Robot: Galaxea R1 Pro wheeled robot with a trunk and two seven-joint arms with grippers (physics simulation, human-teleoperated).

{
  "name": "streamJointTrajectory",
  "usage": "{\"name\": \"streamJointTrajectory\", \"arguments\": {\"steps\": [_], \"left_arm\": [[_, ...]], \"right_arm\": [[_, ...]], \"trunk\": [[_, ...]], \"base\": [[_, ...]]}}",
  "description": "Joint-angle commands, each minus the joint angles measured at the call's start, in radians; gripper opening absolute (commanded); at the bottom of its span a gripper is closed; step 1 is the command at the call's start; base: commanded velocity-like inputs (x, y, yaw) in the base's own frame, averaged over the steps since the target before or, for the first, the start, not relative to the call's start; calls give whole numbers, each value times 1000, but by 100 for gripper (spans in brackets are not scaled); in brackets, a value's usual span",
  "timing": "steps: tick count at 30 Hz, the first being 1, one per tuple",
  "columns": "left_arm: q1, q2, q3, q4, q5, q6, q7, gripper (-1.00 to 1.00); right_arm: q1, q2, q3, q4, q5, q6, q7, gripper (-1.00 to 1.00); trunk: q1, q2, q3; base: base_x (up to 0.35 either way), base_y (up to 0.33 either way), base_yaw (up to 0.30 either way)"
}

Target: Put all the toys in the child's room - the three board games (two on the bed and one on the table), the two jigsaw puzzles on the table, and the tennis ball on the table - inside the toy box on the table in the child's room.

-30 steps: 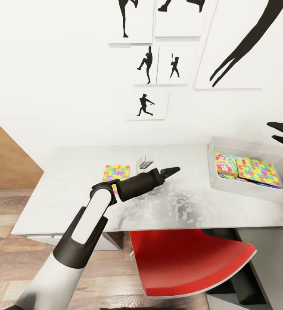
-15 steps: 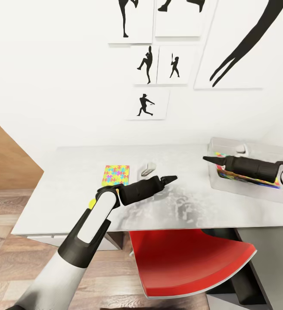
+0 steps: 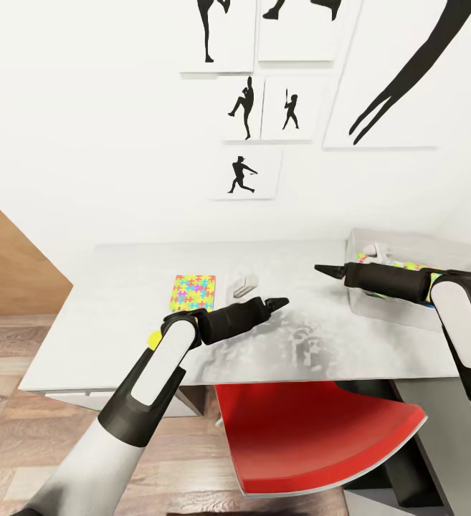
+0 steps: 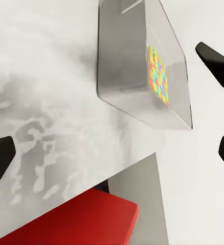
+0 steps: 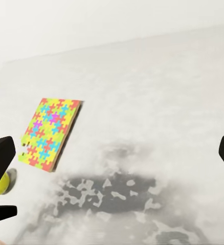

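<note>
Centrally in the head view, both arms reach over the pale desk (image 3: 120, 337) toward each other. The left hand (image 3: 278, 302) points right at mid-frame, its fingers spread wide in the left wrist view, dark tips at the frame's edges, nothing between them. The right hand (image 3: 325, 270) points left from the right side, above the desk and just left of the toy box (image 3: 378, 309); its fingers too stand wide apart in the right wrist view, empty.

A jigsaw puzzle (image 3: 193, 289) lies flat on the desk left of centre — bright multicoloured pieces on its lid. In the right wrist view the puzzle sits at left, and a tennis ball (image 5: 2, 184) peeks in at the left edge, below it.

The toy box sits at the desk's right end, colourful boxes inside — partly hidden by the right arm. A red chair (image 3: 314, 437) stands under the desk's front edge.
</note>
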State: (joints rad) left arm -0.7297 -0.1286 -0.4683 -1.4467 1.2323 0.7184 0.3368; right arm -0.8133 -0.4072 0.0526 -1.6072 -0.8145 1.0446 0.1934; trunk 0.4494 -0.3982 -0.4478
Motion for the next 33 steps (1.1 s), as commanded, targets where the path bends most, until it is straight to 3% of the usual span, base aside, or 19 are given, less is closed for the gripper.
{"name": "streamJointTrajectory", "arguments": {"steps": [1,17,33], "left_arm": [[0,0,0,0,10,-1,13,100],[3,2,-31,0,9,-11,24,100],[4,8,-36,-1,6,-12,27,100]], "right_arm": [[-3,1,3,-2,11,3,0,100],[-19,12,8,-7,13,3,-37,100],[-22,18,12,-8,13,3,-51,100]], "trunk": [[1,-2,-2],[1,-2,9],[1,-2,33]], "base": [[0,0,0],[0,0,0],[0,0,0]]}}
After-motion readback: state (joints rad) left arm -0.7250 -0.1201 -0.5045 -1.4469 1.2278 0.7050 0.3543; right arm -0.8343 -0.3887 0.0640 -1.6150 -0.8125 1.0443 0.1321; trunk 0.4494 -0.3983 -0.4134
